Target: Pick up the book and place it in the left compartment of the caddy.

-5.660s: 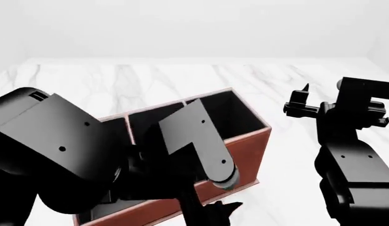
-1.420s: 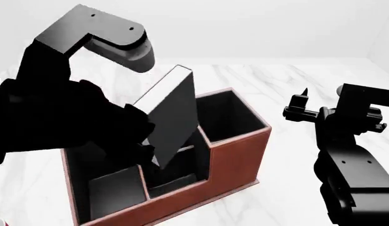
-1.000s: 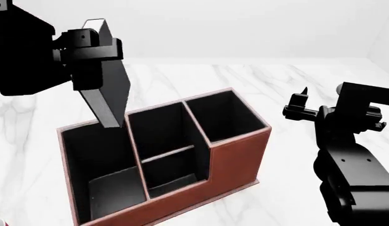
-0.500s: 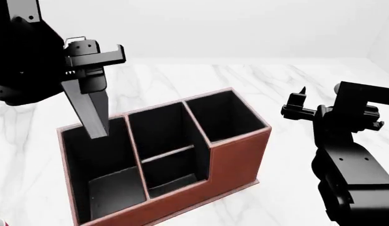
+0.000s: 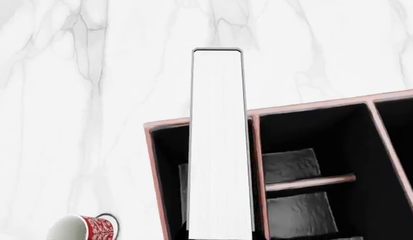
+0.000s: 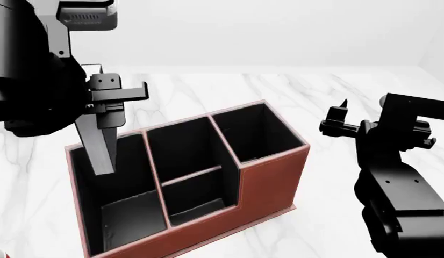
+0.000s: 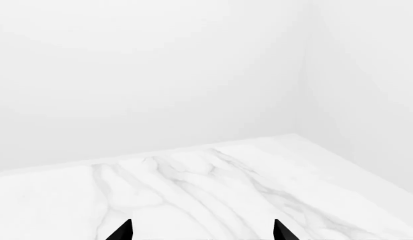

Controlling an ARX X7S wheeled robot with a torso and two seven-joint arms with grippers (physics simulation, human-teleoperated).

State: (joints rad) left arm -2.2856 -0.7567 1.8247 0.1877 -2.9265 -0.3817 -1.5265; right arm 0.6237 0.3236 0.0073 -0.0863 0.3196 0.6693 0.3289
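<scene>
- A white marble tabletop (image 6: 294, 88) with grey veins runs back to plain white walls; the caddy (image 6: 269, 180) stands on it.
- Head view: the left hand (image 6: 107, 99) is clenched on the upper end of the book (image 6: 99, 148), which hangs tilted, its lower end still above the caddy's left compartment (image 6: 114, 193). That long slot lies at the caddy's left end, next to the two small middle compartments; the tall square compartment is at the far right end.
- Head view: the right hand (image 6: 342, 122) hovers to the right of the caddy, well apart from it, with nothing in it; its fingers seem spread, though their gap is hard to read here.
- Left wrist view: the book's white page edges (image 5: 218, 145) face the camera, framed by a thin black cover, lined up over the left compartment (image 5: 172, 165) of the caddy (image 5: 153, 150). A red-patterned mug (image 5: 83, 228) stands upright on the tabletop (image 5: 73, 75) near the caddy's left wall.
- Right wrist view: two black fingertips (image 7: 121, 231) stand wide apart over bare tabletop (image 7: 193, 190), so the hand is released.
</scene>
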